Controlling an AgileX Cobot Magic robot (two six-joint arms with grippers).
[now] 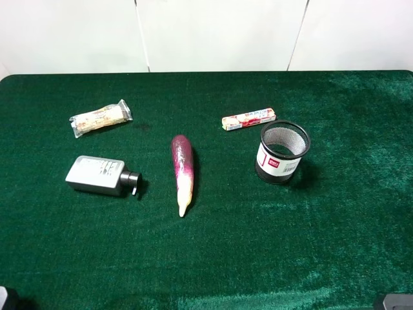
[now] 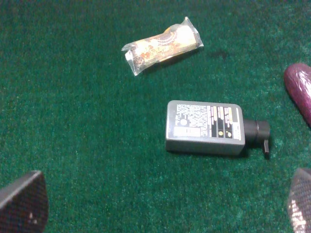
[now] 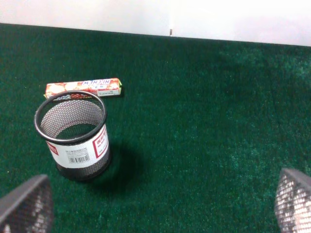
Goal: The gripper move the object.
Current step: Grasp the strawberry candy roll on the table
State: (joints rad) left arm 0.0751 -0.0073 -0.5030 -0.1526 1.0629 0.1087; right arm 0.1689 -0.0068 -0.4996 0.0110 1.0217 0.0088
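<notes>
Green felt table (image 1: 335, 245), every item at rest, and the job looks unstarted: the candy stick (image 1: 248, 119), white and pink-red, lies flat toward the far edge. It sits just beside the black mesh pen cup (image 1: 282, 152) but apart from it, with nothing gripping it. The right gripper (image 3: 159, 204) hangs well short of the stick, jaws spread wide and empty. The left gripper (image 2: 160, 206), equally open, faces the grey bottle (image 2: 204, 127), with the snack pack (image 2: 163, 45) and radish (image 1: 182, 173) nearby. Reach, grasp and move all appear left to do.
</notes>
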